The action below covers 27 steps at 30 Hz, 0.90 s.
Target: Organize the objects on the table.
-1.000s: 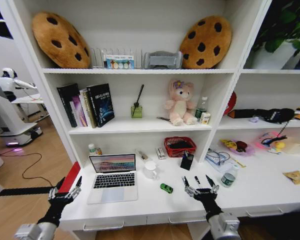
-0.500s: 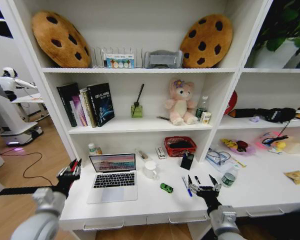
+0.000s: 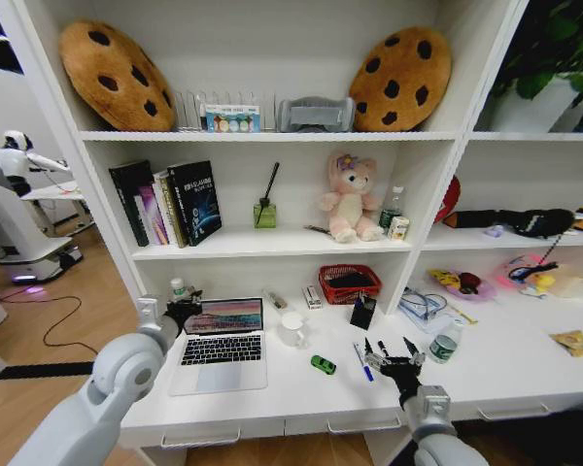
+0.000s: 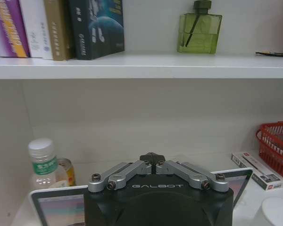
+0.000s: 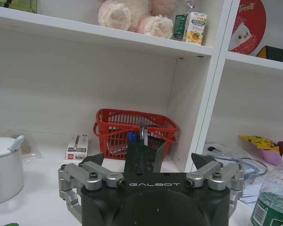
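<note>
While your left gripper (image 3: 182,311) hangs shut, holding nothing, at the upper left corner of the open silver laptop (image 3: 221,342) on the long white bench (image 3: 525,374), your right gripper (image 3: 394,364) waits with fingers spread over the front edge. Just beside it lie the thin blue pen (image 3: 360,360) and a thin dark marker (image 3: 383,349); the tiny green item (image 3: 323,365) sits nearer the laptop. I judge the step is the reach for the lid. The next move calls for a gentle push on its top edge, away from the small white-capped bottle (image 4: 43,161) behind it.
</note>
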Motion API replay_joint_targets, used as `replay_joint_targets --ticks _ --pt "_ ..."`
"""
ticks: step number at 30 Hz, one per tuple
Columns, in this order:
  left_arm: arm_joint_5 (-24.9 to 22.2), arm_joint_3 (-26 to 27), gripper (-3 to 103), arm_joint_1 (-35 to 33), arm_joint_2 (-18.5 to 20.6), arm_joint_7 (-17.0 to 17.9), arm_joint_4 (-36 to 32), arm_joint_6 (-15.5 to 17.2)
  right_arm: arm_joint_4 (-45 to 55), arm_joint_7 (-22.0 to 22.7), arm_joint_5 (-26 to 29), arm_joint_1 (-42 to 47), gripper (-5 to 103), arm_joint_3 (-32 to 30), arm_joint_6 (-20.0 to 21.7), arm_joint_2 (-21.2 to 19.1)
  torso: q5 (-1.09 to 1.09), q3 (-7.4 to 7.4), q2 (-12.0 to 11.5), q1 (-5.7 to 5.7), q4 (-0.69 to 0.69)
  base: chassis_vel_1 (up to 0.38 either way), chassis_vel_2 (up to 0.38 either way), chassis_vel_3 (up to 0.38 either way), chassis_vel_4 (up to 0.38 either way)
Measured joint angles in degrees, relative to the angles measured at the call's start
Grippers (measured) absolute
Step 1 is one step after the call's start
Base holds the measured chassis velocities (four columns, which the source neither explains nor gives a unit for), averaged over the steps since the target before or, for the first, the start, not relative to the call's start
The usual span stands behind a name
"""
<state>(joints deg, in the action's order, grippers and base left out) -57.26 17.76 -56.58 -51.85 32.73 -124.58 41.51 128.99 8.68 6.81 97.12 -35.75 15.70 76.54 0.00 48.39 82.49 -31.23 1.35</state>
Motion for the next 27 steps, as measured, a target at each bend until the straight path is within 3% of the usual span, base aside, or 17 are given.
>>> replay_joint_targets --ticks 5,10,18,22,26,27 --pt "-0.1 -6.1 0 4.0 -2.3 0.8 3.5 1.0 -0.3 0.0 0.4 -1.2 100 0.4 0.4 -0.3 0.0 0.0 0.0 -0.01 0.0 0.0 0.0 0.0 0.0" --pt "-0.1 -6.9 0 4.3 -2.3 1.3 4.6 1.0 -0.3 0.2 1.3 -2.1 100 0.4 1.1 -0.9 0.0 0.0 0.0 0.0 0.0 0.0 0.0 0.0 0.0" --pt "-0.5 -3.2 0 -1.5 1.0 3.5 -1.4 1.0 -0.9 0.5 2.0 -3.2 100 0.8 1.5 -1.0 0.0 -0.01 0.0 0.0 0.0 0.0 0.0 0.0 0.0" --pt "-0.7 -0.6 0 -7.8 1.9 3.5 -5.3 0.9 -1.8 0.5 1.8 -3.4 100 1.8 1.4 -0.8 0.0 -0.01 0.0 0.01 -0.01 0.0 0.0 0.0 0.0" --pt "0.9 1.3 0 -12.3 0.9 2.2 -7.5 0.9 -2.3 0.4 1.5 -3.7 100 2.5 1.3 -0.7 -0.01 -0.01 0.0 0.01 -0.03 0.0 0.0 0.0 0.0" --pt "2.4 2.3 0 -13.0 0.5 0.4 -8.6 0.8 -2.5 0.3 1.5 -3.8 100 2.8 1.3 -0.7 -0.01 -0.01 0.0 0.01 -0.02 0.0 0.0 0.0 0.0"
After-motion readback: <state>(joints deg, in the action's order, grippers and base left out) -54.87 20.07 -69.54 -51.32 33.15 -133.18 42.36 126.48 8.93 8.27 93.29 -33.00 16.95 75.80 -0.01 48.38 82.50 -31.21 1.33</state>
